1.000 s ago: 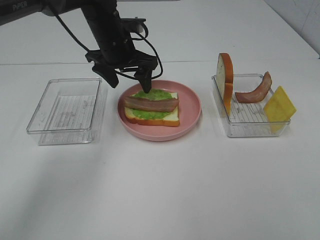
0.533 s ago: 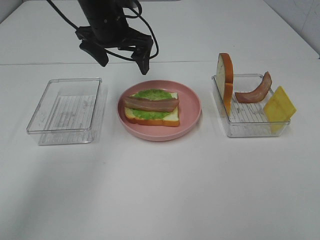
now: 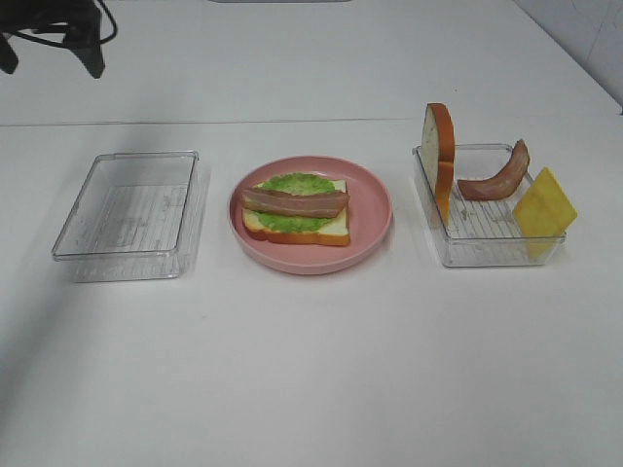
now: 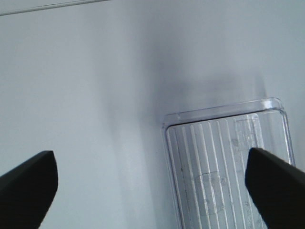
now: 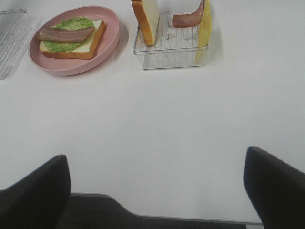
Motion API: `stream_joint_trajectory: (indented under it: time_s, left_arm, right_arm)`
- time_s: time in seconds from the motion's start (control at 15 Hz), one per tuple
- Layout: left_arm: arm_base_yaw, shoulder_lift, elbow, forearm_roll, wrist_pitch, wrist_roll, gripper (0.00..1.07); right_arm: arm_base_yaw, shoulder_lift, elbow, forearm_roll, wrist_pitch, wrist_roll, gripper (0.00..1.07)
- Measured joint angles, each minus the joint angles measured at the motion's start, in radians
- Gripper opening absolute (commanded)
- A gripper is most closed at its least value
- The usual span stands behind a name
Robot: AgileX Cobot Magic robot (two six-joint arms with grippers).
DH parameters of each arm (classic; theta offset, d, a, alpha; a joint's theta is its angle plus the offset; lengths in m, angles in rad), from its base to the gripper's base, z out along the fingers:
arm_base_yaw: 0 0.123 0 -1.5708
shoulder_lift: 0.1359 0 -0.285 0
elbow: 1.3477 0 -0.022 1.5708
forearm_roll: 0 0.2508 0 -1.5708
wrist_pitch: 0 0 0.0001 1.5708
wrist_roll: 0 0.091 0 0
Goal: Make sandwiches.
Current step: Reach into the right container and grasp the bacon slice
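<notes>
On the pink plate (image 3: 375,209) lies a partly built sandwich (image 3: 295,212): one white bread slice, a green lettuce leaf and a bacon strip (image 3: 294,202) on top. The sandwich (image 5: 71,39) also shows in the right wrist view. A second bread slice (image 3: 440,161) stands upright in the right tray (image 3: 487,251), beside another bacon strip (image 3: 496,178) and a yellow cheese square (image 3: 543,206). My left gripper (image 3: 51,56) is open and holds nothing, far back at the left, above the empty tray (image 4: 228,167). My right gripper (image 5: 156,191) stands open near the table's front edge, well short of the food.
An empty clear tray (image 3: 127,214) sits to the left of the plate. The right tray (image 5: 169,55) and the plate (image 5: 107,45) lie ahead of the right gripper. The white table's front edge (image 5: 157,217) runs just under that gripper.
My left gripper has lifted off the plate, opened wide and swung away to the far back left. The bacon strip stays on the lettuce.
</notes>
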Motion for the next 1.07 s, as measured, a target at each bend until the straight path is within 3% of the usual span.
stream_joint_trajectory:
  time_s: [0.13, 0.27, 0.33, 0.47, 0.53, 0.6, 0.67, 0.73, 0.8, 0.93, 1.0, 1.07]
  left_arm:
    - [0.017, -0.039, 0.006, -0.019, 0.0, 0.0, 1.0]
    - [0.017, -0.134, 0.073, -0.034, 0.0, 0.003, 1.0]
    - [0.017, -0.203, 0.154, -0.035, -0.001, 0.005, 1.0]
    - [0.017, -0.407, 0.447, -0.034, -0.002, 0.024, 1.0]
    - [0.017, -0.447, 0.505, -0.034, -0.003, 0.027, 1.0]
    - [0.017, -0.603, 0.706, -0.034, -0.003, 0.027, 1.0]
    - [0.017, -0.714, 0.842, -0.034, -0.024, 0.027, 1.0]
    - [0.017, -0.778, 0.905, -0.034, -0.037, 0.027, 1.0]
    - [0.017, -0.971, 1.064, -0.034, -0.07, 0.027, 1.0]
    - [0.017, -1.188, 1.236, -0.034, -0.089, 0.027, 1.0]
    - [0.017, -1.248, 1.272, -0.034, -0.092, 0.027, 1.0]
    - [0.017, -1.426, 1.352, -0.034, -0.092, 0.03, 1.0]
  right_arm:
    - [0.0, 0.0, 0.0, 0.0, 0.0, 0.0, 0.94]
    - [0.0, 0.0, 0.0, 0.0, 0.0, 0.0, 0.94]
    - [0.0, 0.0, 0.0, 0.0, 0.0, 0.0, 0.94]
    - [0.0, 0.0, 0.0, 0.0, 0.0, 0.0, 0.94]
    - [0.0, 0.0, 0.0, 0.0, 0.0, 0.0, 0.94]
    - [0.0, 0.0, 0.0, 0.0, 0.0, 0.0, 0.94]
    - [0.0, 0.0, 0.0, 0.0, 0.0, 0.0, 0.94]
    - [0.0, 0.0, 0.0, 0.0, 0.0, 0.0, 0.94]
    - [0.0, 0.0, 0.0, 0.0, 0.0, 0.0, 0.94]
    - [0.0, 0.0, 0.0, 0.0, 0.0, 0.0, 0.94]
    - [0.0, 0.0, 0.0, 0.0, 0.0, 0.0, 0.94]
    - [0.0, 0.0, 0.0, 0.0, 0.0, 0.0, 0.94]
